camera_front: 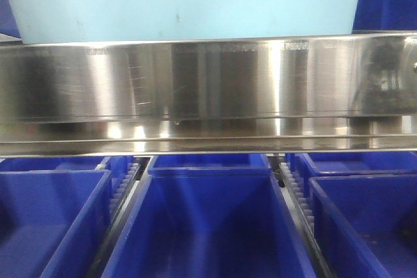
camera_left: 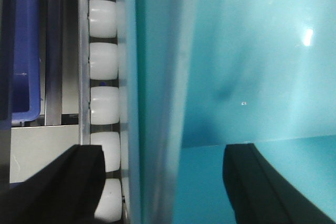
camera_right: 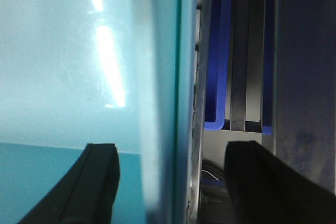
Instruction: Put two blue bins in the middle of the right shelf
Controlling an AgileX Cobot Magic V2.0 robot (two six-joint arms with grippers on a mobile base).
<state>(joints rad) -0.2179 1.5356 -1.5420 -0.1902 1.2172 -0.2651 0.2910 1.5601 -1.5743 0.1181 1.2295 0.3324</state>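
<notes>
Stainless steel fills the middle of the front view: a broad, scratched shelf rail running edge to edge. Above it sits a pale blue bin, its base hidden behind the rail's top edge, so whether it rests on that shelf level cannot be told. Below the rail, dark blue bins stand in rows on a lower level, separated by narrow roller tracks. In the left wrist view the pale bin's side wall runs upright through the frame, with a column of white rollers just beside it. The left tool straddles this wall with its black fingers spread, one outside by the rollers and one inside the bin, a gap showing on each side. The right tool stands the same way at the bin's opposite wall, fingers spread, one inside and one outside, near steel framing and a dark blue bin edge.
</notes>
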